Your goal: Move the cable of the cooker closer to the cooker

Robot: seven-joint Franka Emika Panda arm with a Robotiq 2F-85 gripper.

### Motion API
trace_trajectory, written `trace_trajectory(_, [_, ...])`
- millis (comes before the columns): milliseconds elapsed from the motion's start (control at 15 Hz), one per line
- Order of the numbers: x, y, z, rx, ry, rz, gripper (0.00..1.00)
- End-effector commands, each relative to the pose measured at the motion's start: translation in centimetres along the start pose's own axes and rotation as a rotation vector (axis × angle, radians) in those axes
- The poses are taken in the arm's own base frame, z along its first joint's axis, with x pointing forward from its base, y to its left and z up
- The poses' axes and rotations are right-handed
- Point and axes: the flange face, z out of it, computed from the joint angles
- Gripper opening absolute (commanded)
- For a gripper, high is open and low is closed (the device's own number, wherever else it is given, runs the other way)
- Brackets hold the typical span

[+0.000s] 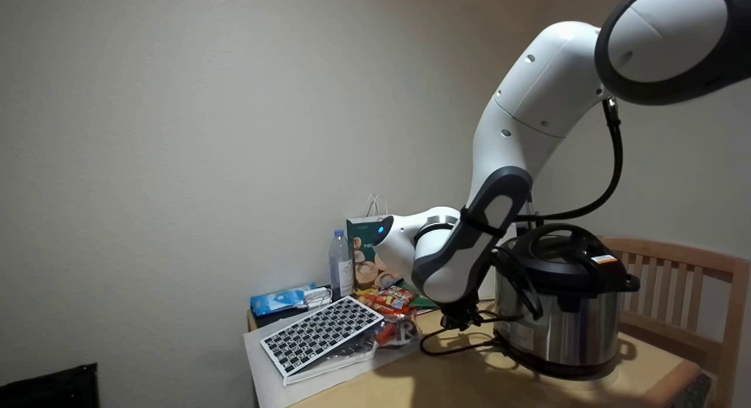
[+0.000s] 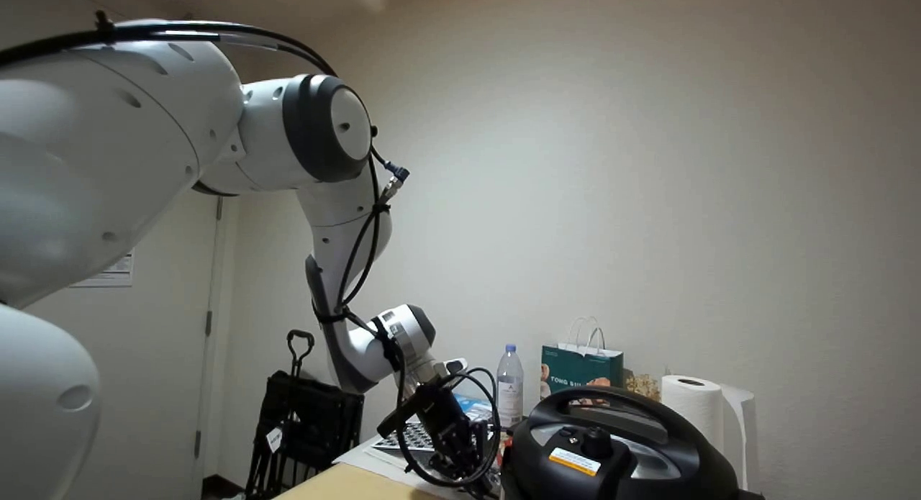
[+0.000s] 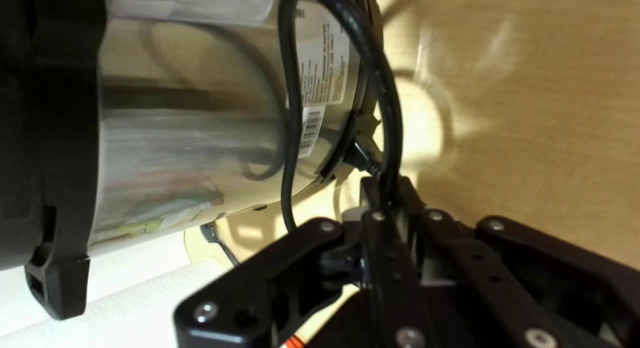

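Nearest to the camera, a big white robot arm [image 1: 516, 138] bends down over the worktop [image 1: 364, 390]. At its low end is the end effector [image 3: 389, 190], and its two tips are close together with the black cable [image 3: 392, 105] pinched between them. From the tips, the cable makes a tall loop right beside the cooker [image 1: 560, 326]. One end of the cable meets the cooker low down, at its base. In an exterior view, more of the cable curls low over the worktop, just left of the cooker; it is hard to tell how much of it touches the wood. Round, silver and black on top, the cooker stands upright near the worktop edge by the wooden chair [image 1: 680, 256]. At the left corner of the worktop, in that same picture, a checked board [image 1: 321, 336] lies tilted over a white sheet [image 1: 267, 384]. Red snack packs [image 1: 390, 302] lie near the board. Toward the back edge, by the wall [image 1: 176, 161], a water bottle [image 1: 341, 264] stands upright just beside a green paper bag [image 1: 366, 261], and a blue packet [image 1: 278, 301] lies near them. In an exterior view, a white paper roll [image 2: 692, 411] stands behind the cooker.
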Motion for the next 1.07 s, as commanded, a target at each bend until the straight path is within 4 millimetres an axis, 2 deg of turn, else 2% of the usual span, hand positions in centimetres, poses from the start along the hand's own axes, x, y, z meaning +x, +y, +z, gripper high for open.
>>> trace_trajectory(0, [0.6, -0.3, -0.2, -0.009, -0.002, 0.028, 0.15])
trace_trajectory(200, [1.6, -0.9, 0.2, -0.024, -0.006, 0.062, 0.15])
trace_trajectory(267, [1.6, -1.0, 0.3, -0.025, -0.006, 0.065, 0.07])
trace_trajectory(400, [2.3, -2.3, 0.2, -0.053, 0.01, 0.186, 0.08])
trace_trajectory(667, [4.0, -3.7, -1.0, -0.2, 0.189, 0.249, 0.08])
trace_trajectory(733, [3.3, -3.5, -0.7, -0.138, 0.132, 0.204, 0.06])
trace_trajectory(800, [3.4, -4.1, -0.8, -0.143, 0.144, 0.207, 0.15])
trace_trajectory(933, [3.3, -4.5, -0.8, -0.138, 0.142, 0.202, 0.15])
trace_trajectory(1000, [3.4, -4.3, -0.7, -0.137, 0.139, 0.204, 0.07])
